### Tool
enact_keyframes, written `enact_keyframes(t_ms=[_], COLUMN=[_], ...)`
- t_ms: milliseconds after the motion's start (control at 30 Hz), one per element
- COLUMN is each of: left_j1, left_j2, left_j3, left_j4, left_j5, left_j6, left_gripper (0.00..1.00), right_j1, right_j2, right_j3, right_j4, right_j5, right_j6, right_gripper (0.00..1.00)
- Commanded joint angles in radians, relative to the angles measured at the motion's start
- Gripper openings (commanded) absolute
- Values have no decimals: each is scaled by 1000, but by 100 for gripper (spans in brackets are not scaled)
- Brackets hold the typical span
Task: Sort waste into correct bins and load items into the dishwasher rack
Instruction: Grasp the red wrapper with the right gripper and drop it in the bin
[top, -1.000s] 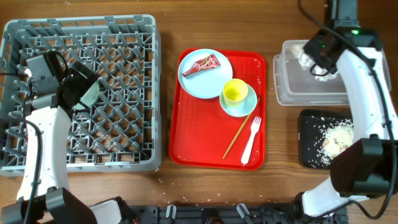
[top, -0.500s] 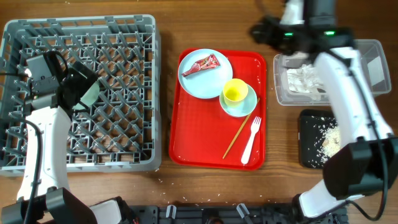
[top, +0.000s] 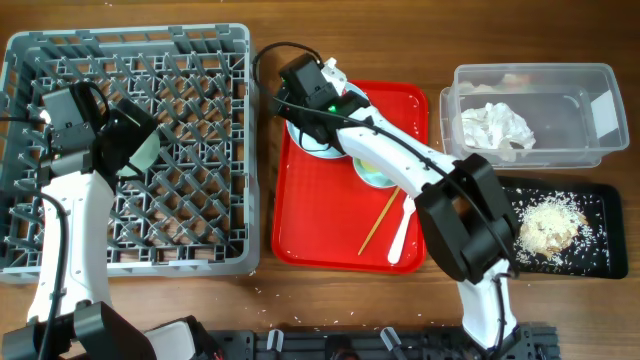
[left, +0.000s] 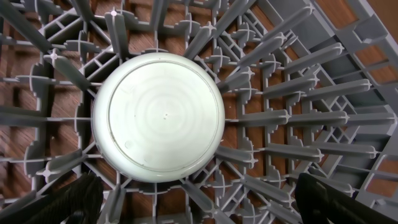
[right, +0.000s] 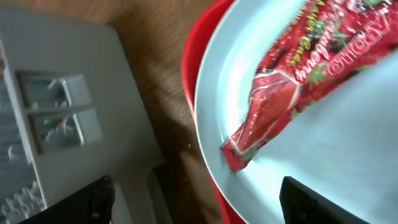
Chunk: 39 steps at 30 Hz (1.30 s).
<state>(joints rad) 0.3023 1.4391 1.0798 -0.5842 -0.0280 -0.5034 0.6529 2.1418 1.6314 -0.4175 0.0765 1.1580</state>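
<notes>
My right gripper hangs open over the pale mint-blue plate at the back left of the red tray. A red wrapper scrap lies on the plate, just ahead of the right gripper, with nothing between the fingers. My left gripper is open above an upturned mint bowl that sits in the grey dishwasher rack. Crumpled white tissue lies in the clear tub. The rice clump is in the black tray.
A wooden chopstick and a white fork lie on the red tray's near right. The right arm crosses over a saucer. The rack's grey side wall stands close to the left of the plate.
The right arm swung left from the clear tub to the plate. It let go of the tissue, which now lies in the tub, and its jaws opened. The left arm stayed still.
</notes>
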Motion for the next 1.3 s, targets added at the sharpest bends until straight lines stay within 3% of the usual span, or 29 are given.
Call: enact_keyframes(t_ms=[0, 233, 333, 500, 600, 700, 767, 967, 1033, 1100, 1200, 1267], left_j1=[5, 5, 5, 5, 5, 5, 5, 5, 5, 5, 5, 5], left_j2=[-21, -21, -21, -21, -21, -21, -21, -21, -21, -21, -21, -21], left_j3=[1, 1, 1, 1, 1, 1, 1, 1, 1, 1, 1, 1], left_j4=[0, 0, 0, 0, 0, 0, 0, 0, 0, 0, 0, 0], left_j5=[2, 2, 2, 2, 2, 2, 2, 2, 2, 2, 2, 2], left_j6=[-6, -6, -6, -6, -6, -6, -6, -6, -6, -6, -6, -6], left_gripper=[100, 100, 100, 100, 100, 100, 100, 100, 100, 100, 100, 100], right_j1=[0, 0, 0, -9, -13, -16, -32, -143, -218, -314, -525, -643], right_j2=[31, 102, 110, 115, 150, 158, 146, -167, -309, -386, -409, -397], right_j3=[2, -1, -1, -1, -1, -1, -1, -1, -1, -1, -2, -3], right_j4=[-73, -16, 3, 14, 24, 31, 34, -18, -106, -208, -499, -610], right_j5=[66, 27, 12, 16, 19, 20, 6, -2, 22, 31, 14, -15], right_j6=[245, 338, 338, 335, 334, 243, 177, -124, -137, -101, 220, 246], right_gripper=[77, 76, 70, 49, 42, 27, 4, 4, 4, 4, 5, 5])
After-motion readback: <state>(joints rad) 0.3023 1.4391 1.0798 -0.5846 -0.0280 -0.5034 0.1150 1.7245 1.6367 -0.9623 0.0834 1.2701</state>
